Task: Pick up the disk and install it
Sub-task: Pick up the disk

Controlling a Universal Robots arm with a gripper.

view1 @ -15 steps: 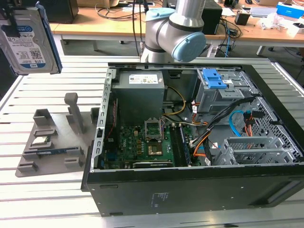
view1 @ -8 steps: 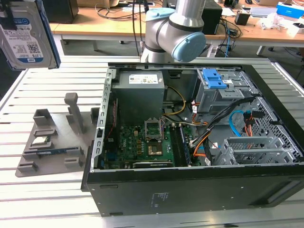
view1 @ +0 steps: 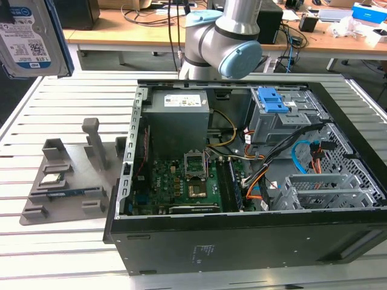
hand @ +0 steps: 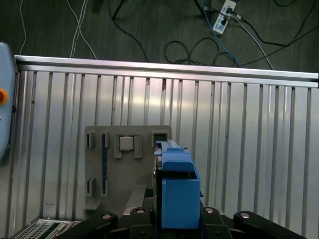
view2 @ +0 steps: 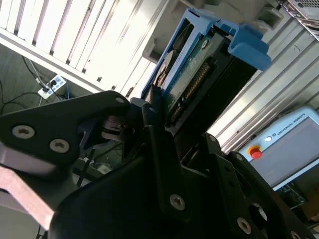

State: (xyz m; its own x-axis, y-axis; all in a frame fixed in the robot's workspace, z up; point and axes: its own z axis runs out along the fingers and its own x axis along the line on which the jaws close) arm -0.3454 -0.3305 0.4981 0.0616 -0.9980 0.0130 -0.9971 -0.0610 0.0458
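Observation:
The disk [view1: 27,36], a silver drive with a white barcode label in a blue carrier, hangs high at the exterior view's left, well above the table. In the second wrist view my gripper [view2: 160,108] is shut on the disk [view2: 199,74], its black fingers clamping one end while the connector edge and blue carrier stick out beyond them. The first wrist view looks down along the disk's blue carrier [hand: 177,189], held edge-on above the slatted table, just beside the grey fixture [hand: 124,169].
The open computer case [view1: 181,241] lies on the table at the exterior view's right, with a grey drive cage and blue latch [view1: 275,99] inside. The grey fixture [view1: 66,175] holds a small processor chip [view1: 51,179]. The arm's base [view1: 224,42] stands behind the case.

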